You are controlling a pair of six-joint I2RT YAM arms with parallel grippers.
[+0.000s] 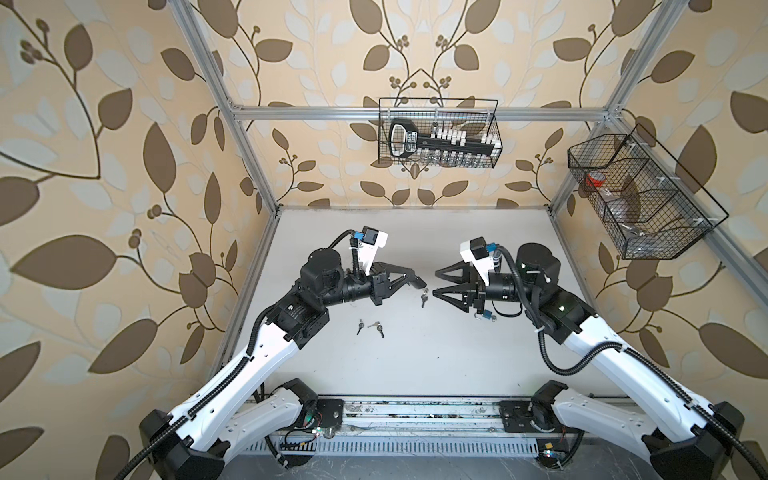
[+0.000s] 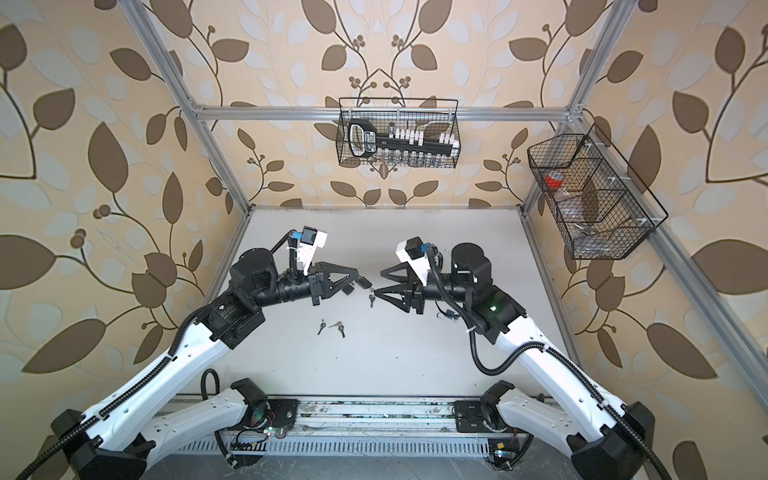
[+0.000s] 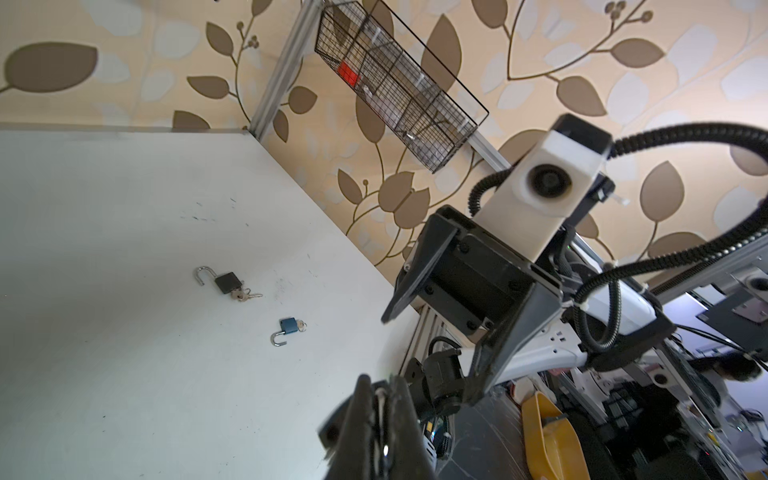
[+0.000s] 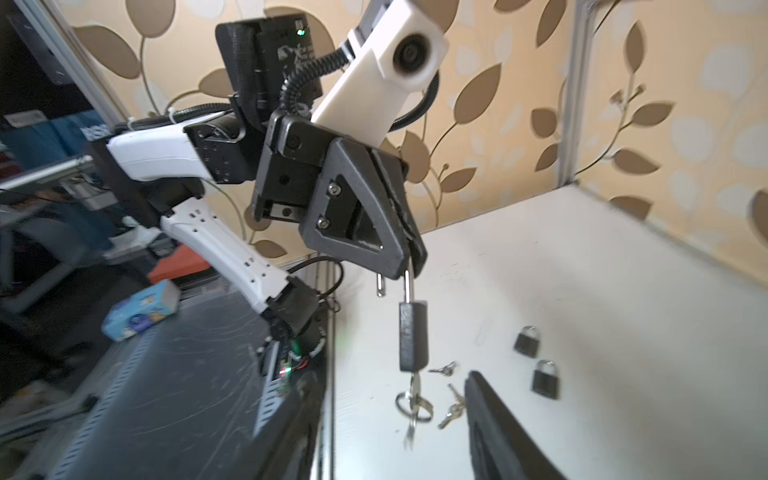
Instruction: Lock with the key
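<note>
Nearest the robot's base, small silver keys with dark heads (image 1: pixel 360 326) are seen lying loose on the white table top (image 1: pixel 415 365), left of the middle. Beyond them, at mid-table, the left gripper (image 4: pixel 409 259) is clamped fully on the silver shackle of a small black padlock (image 4: pixel 413 336). The padlock is hung clear of the table with its long axis slanting down to the right. The shackle's free leg is out of the body, so the lock is judged to be unlocked. A silver key (image 4: pixel 413 384) is seated in the underside, and a split ring dangles from it.

The right gripper (image 1: pixel 435 283) is set just right of the hanging lock, with its jaws well apart and nothing held. Whether a fingertip touches the key cannot be told. The key is thus placed below and slightly left of that claw, and the right arm is judged the one free to reach it.

Open table is seen beneath and on the far side. A blue padlock (image 1: pixel 486 316) is seen under the right wrist. Farthest off, a black wire basket (image 1: pixel 496 137) is hung on the far wall.
</note>
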